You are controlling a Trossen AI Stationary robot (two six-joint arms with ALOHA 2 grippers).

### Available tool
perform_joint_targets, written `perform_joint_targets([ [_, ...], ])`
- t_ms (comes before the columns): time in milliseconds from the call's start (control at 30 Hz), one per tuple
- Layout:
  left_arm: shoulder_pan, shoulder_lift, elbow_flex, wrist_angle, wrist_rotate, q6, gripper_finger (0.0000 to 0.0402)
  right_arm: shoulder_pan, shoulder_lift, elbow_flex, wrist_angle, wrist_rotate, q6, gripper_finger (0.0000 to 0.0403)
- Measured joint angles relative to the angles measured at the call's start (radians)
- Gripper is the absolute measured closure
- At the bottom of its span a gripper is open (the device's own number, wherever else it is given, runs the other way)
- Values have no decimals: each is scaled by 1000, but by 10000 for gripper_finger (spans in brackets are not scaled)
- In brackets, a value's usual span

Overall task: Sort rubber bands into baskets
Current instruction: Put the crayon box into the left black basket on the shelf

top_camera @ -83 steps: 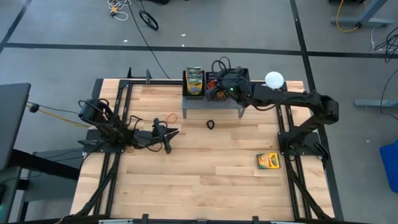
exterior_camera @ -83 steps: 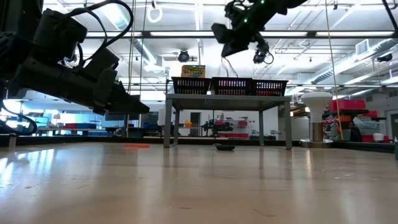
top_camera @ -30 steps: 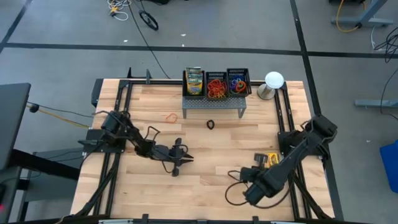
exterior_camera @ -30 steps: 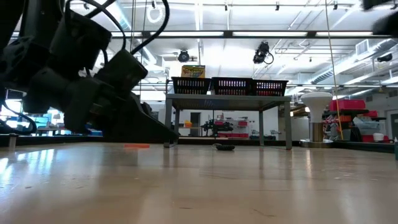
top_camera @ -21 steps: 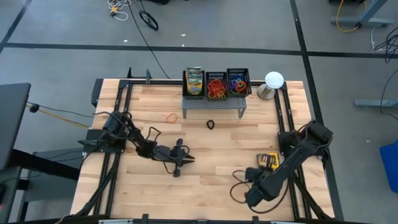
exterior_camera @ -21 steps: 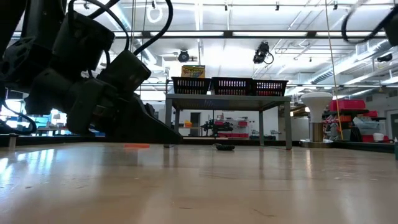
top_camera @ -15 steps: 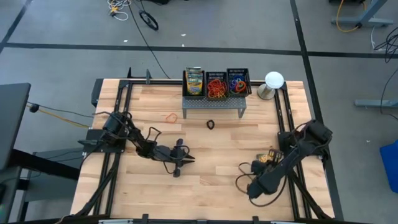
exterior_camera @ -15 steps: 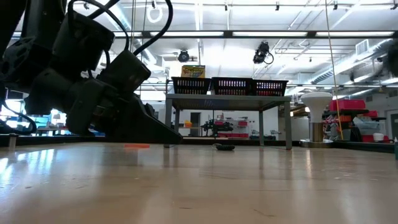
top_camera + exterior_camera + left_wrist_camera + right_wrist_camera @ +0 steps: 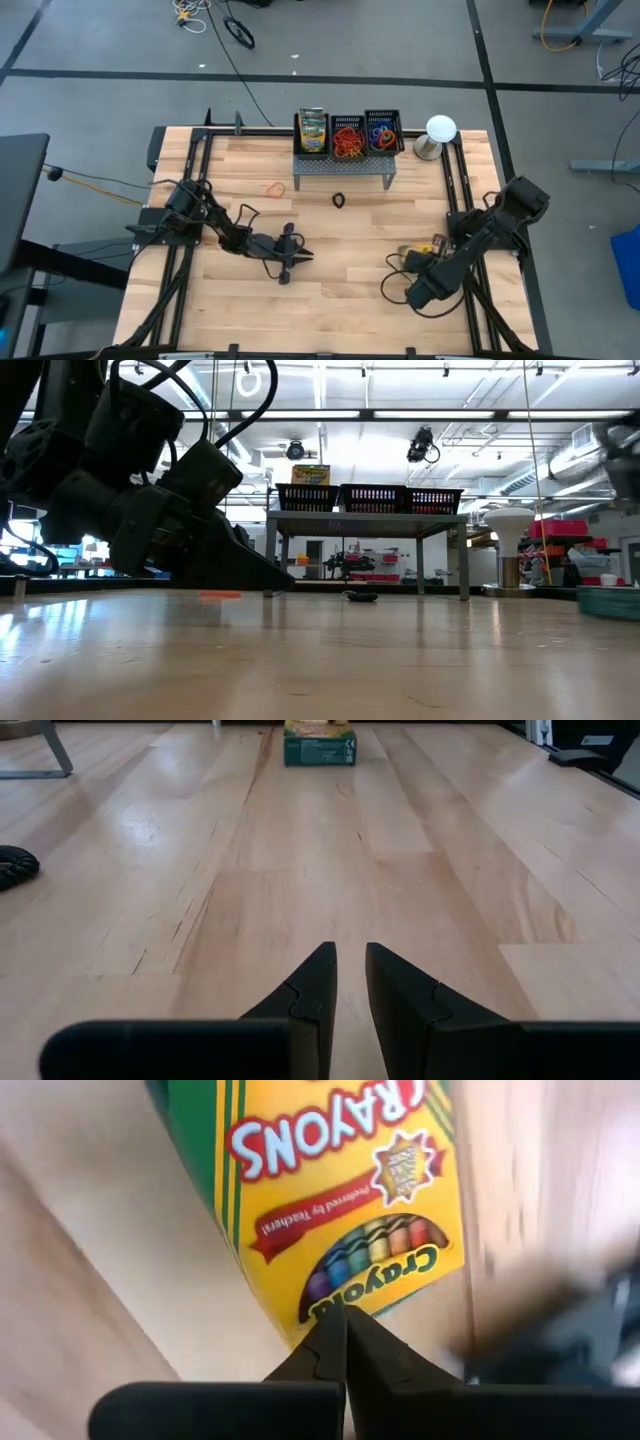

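Right gripper (image 9: 346, 1320): jaws together, empty, poised at a yellow-green crayon box (image 9: 320, 1190) on the near right of the wooden table (image 9: 340, 300). Left gripper (image 9: 290, 262): jaws slightly apart, empty, held low left of centre. Farther: black rubber band (image 9: 339, 200), orange rubber band (image 9: 273, 188). Farthest: black mesh baskets (image 9: 348, 136), banded loops seen inside two, set on a grey perforated stand (image 9: 342, 170).

The wooden table (image 9: 330, 290) carries a grey stand (image 9: 343, 166), two loose rubber bands (image 9: 340, 200), and seemingly a crayon box (image 9: 427, 252).
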Motion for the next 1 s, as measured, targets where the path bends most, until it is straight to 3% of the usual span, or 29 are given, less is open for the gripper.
perform_joint_targets([
  [167, 0, 0, 0, 0, 0, 0, 338, -5, -33, 20, 155, 196, -141, 401],
  [267, 0, 0, 0, 0, 1, 0, 338, -22, -39, 34, 228, 235, -186, 401],
  [533, 0, 0, 0, 0, 2, 0, 338, -41, -103, 19, -80, 134, 398, 391],
  [767, 0, 0, 0, 0, 2, 0, 338, -18, -239, -134, 97, 180, 575, 381],
  [1000, 0, 0, 0, 0, 2, -1, 338, -14, -306, -273, 340, 227, 612, 328],
])
